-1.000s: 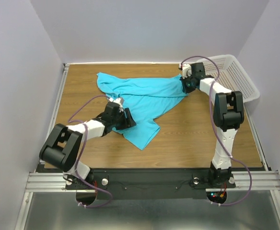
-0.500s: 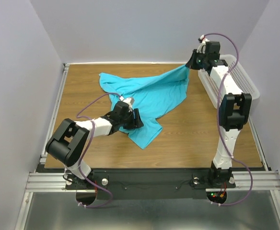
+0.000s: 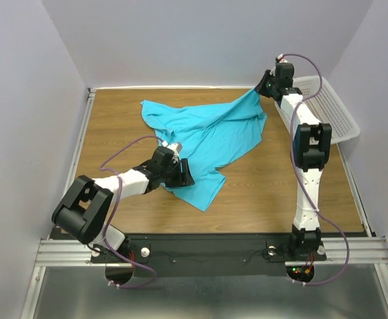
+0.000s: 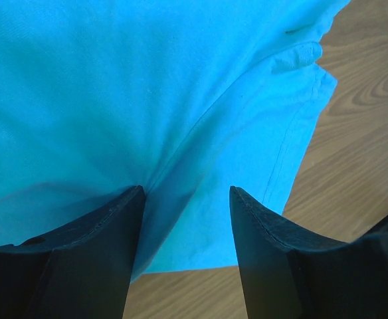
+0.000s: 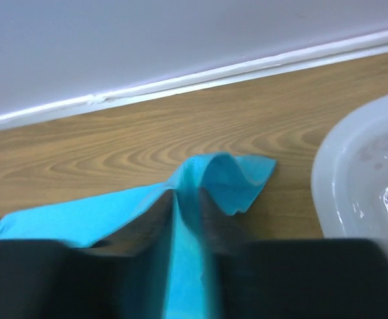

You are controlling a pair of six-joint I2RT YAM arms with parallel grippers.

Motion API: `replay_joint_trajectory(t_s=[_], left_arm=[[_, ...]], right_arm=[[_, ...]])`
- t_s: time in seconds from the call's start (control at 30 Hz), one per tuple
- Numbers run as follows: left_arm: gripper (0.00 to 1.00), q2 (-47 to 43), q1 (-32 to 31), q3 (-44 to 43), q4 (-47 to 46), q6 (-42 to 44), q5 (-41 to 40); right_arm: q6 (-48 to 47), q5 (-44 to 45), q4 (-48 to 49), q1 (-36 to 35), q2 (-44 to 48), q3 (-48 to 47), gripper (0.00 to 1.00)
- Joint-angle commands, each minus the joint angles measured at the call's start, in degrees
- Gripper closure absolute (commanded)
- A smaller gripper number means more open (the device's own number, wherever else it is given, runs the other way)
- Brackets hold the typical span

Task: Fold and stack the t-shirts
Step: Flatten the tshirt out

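One turquoise t-shirt (image 3: 210, 129) lies crumpled and partly spread on the wooden table. My right gripper (image 3: 262, 88) is at the far right and is shut on a bunched corner of the shirt (image 5: 224, 176), which it holds lifted off the table. In the right wrist view (image 5: 187, 206) a strip of fabric runs between its fingers. My left gripper (image 3: 183, 175) rests low on the shirt's near part. In the left wrist view (image 4: 187, 194) its jaws stand apart over the shirt (image 4: 147, 86) near a hem, with nothing gripped.
A white perforated basket (image 3: 330, 106) stands at the table's far right edge, close to my right gripper, and its rim shows in the right wrist view (image 5: 353, 173). The back wall runs just behind it. Bare wood (image 3: 274, 186) lies at the near right.
My right gripper has risen and moved toward the far right with the shirt corner. The shirt was dragged to the right, and my left gripper shifted right with it.
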State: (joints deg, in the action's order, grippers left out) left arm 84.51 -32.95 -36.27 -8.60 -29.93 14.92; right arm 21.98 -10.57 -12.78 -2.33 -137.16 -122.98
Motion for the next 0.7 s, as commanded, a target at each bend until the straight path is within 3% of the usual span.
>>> replay_joint_trajectory(t_s=[0.0, 0.03, 0.1, 0.17, 0.2, 0.23, 0.3, 0.37, 0.53, 0.63, 0.67], left_arm=[[0.34, -2.5, -0.3, 2.9, 5.9, -0.2, 2.3], [0.34, -2.6, -0.3, 3.0, 6.1, 0.0, 2.3], [0.34, -3.3, -0.3, 3.5, 6.9, 0.2, 2.2], [0.34, -4.3, -0.3, 3.8, 7.7, 0.4, 2.0], [0.34, -5.7, -0.3, 3.7, 8.2, 0.5, 1.4], [0.34, -6.5, -0.3, 3.4, 8.5, 1.0, 1.2], [0.34, -8.9, -0.3, 2.9, 10.0, 1.3, -0.1], [0.33, -10.9, -0.3, 2.5, 10.6, 1.2, -0.8], [0.32, -20.5, -0.2, 0.5, 10.4, 1.0, -5.2], [0.29, -25.0, -0.1, -1.9, 11.0, 2.3, -11.1], [0.25, -26.0, -0.1, -2.0, 11.2, 2.3, -16.4]], right_arm=[[-6.2, 5.6, 6.1, -0.4, 1.5, -3.2, 0.62], [-9.6, 5.7, 6.2, -0.3, 2.6, -2.7, 0.4], [-13.8, 4.9, 6.1, -0.4, 6.8, 0.1, 0.23], [-21.4, 0.2, 5.7, -0.3, 11.4, 3.6, 0.14], [-25.7, -2.6, 5.3, -0.3, 14.1, 10.2, 0.06], [-33.5, -9.6, 5.0, -0.4, 20.2, 13.9, 0.03], [-41.3, -15.5, 2.1, -0.3, 25.5, 24.4, 0.01], [-42.4, -19.2, -3.0, -0.3, 30.7, 29.2, 0.02], [-34.5, -19.6, -6.9, -0.3, 33.9, 41.0, 0.12], [-30.0, -17.3, -7.1, -0.4, 33.6, 45.2, 0.18], [-29.4, -15.6, -7.1, -0.3, 33.6, 46.3, 0.18]])
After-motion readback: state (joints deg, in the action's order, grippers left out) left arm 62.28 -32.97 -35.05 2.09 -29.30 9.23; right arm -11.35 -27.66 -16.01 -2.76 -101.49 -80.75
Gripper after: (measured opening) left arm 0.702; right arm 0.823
